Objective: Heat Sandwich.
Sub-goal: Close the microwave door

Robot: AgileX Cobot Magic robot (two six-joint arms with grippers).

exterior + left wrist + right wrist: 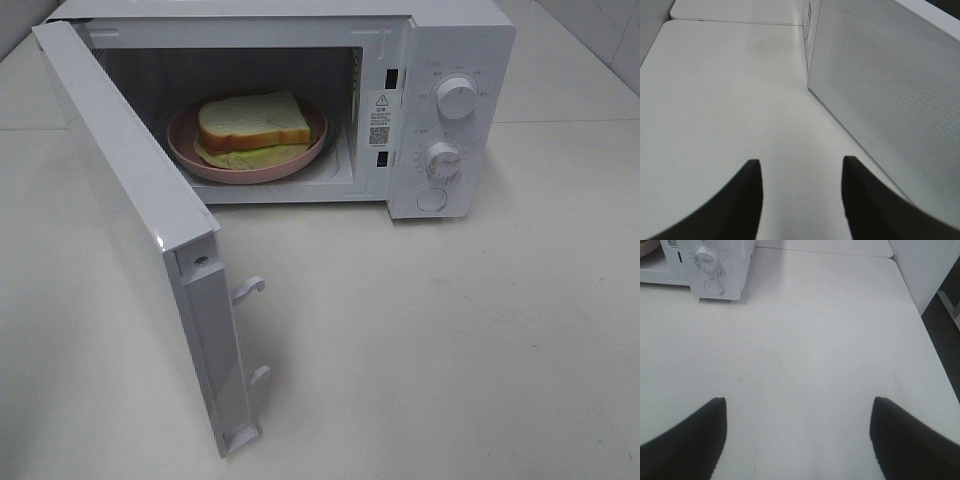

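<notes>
So the loading part looks done: the sandwich point(252, 122) is on the pink plate point(185, 150) inside the microwave point(460, 40), up around 12 o'clock on the tabletop point(450, 350). The door point(130, 200) hangs wide open, swung out toward 8 o'clock, so nothing's heating yet. I'd say what's left is shutting that door and then setting the two knobs point(457, 98) at 3 o'clock of the cavity. The left end effector point(801, 162) has its fingers apart with nothing between them, just above the tabletop, with the door's outer face close on one side, so it seems placed to push it closed. The right end effector point(799, 401) is spread wide and empty, well back from the control panel.
</notes>
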